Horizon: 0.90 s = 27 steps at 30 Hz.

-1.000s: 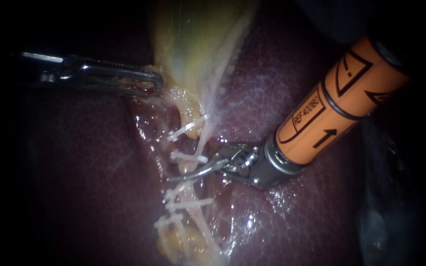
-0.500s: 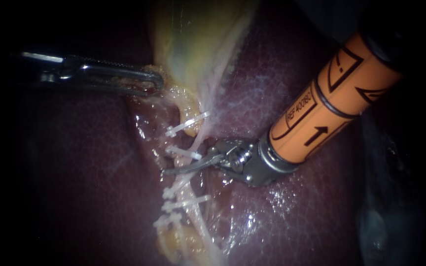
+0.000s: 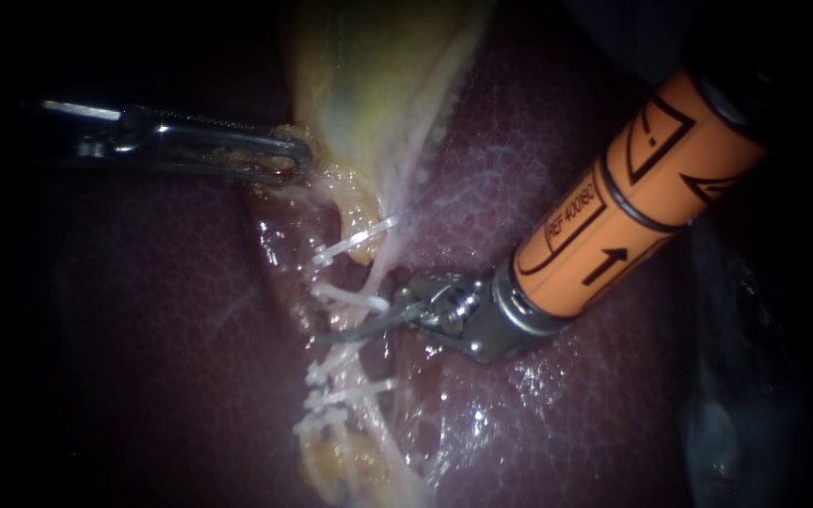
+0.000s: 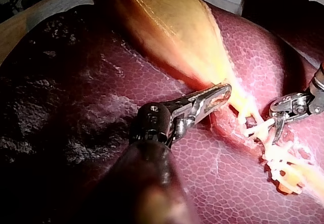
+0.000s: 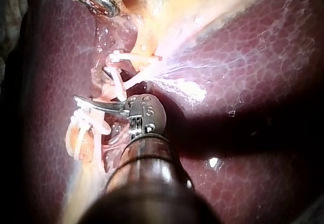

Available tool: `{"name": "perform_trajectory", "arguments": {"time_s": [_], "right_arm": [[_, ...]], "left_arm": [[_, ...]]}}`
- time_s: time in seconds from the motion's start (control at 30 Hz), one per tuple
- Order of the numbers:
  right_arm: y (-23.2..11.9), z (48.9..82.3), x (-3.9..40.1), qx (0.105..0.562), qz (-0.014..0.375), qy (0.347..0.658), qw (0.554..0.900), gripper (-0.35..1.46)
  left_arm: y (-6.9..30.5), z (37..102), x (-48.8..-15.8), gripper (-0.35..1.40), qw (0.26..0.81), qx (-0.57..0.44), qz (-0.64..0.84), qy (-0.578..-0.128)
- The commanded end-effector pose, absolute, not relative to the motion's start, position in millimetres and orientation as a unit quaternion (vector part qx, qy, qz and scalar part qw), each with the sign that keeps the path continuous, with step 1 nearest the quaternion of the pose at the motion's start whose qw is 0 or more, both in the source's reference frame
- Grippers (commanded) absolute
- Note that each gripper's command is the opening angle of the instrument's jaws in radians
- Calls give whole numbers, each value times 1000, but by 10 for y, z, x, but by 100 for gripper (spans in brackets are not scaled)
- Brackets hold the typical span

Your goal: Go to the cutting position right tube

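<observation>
Liver (image 3: 538, 188) beneath; tube (image 3: 375, 271) runs vertically.

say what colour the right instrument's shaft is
Orange shaft with black lines; best in endoscope view.

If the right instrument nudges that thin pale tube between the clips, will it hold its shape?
Probably floppy: the tube looks thin and string-like, bending between clips. Likely slippery too, since the liver around it glistens.
</observation>
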<state>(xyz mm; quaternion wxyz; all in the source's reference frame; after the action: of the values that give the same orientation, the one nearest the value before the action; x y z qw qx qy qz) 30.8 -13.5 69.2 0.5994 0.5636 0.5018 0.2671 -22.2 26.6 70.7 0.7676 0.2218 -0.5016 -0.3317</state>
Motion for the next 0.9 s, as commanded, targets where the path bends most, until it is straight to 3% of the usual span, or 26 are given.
{"name": "perform_trajectory", "arguments": {"time_s": [0.03,0.37,0.67,0.9], "right_arm": [[-137,687,309,566,265,505,595,129],[-123,658,310,583,264,535,552,127],[-116,657,307,583,271,538,545,127],[-115,657,314,581,268,558,529,127]], "left_arm": [[266,707,-222,-35,768,222,-332,-502],[266,707,-222,-35,768,222,-332,-502],[266,707,-222,-35,768,222,-332,-502],[266,707,-222,-35,768,222,-332,-502]]}}
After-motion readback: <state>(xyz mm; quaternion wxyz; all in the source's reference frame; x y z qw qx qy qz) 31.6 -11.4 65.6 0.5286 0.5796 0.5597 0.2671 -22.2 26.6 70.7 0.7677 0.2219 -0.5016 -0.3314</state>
